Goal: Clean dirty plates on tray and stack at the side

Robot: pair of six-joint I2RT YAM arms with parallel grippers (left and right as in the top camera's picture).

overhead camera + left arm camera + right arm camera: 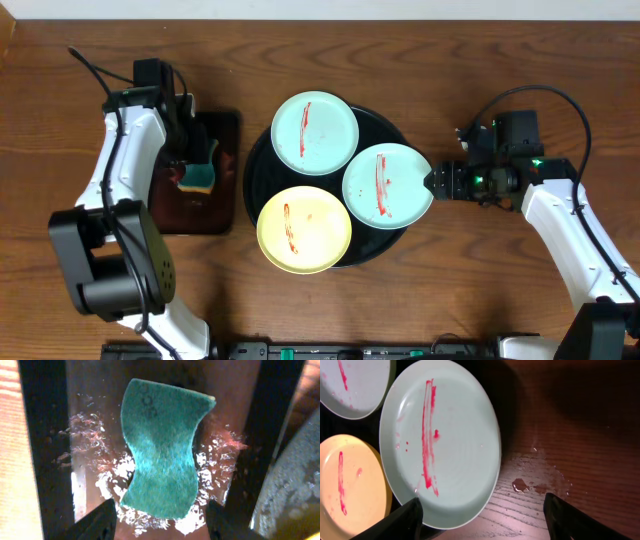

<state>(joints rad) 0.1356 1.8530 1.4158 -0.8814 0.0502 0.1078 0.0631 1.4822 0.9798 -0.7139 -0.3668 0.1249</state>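
The round black tray [392, 128] holds all three plates, each with red smears. One blue-green plate [315, 132] lies at the back, a second blue-green plate [386, 185] on the right, and the yellow plate [304, 229] at the front. My right gripper [438, 182] is open at the right plate's outer rim. In the right wrist view the fingers [485, 520] straddle that plate's edge [440, 445] without touching it; the yellow plate [350, 485] lies beside it. My left gripper [196, 150] is open over the green sponge [162, 450].
The sponge [200, 178] lies on a small rectangular dark reddish-brown tray [225, 135] left of the round tray, its surface wet and foamy [100, 390]. Water drops [520, 485] sit on the wooden table right of the round tray.
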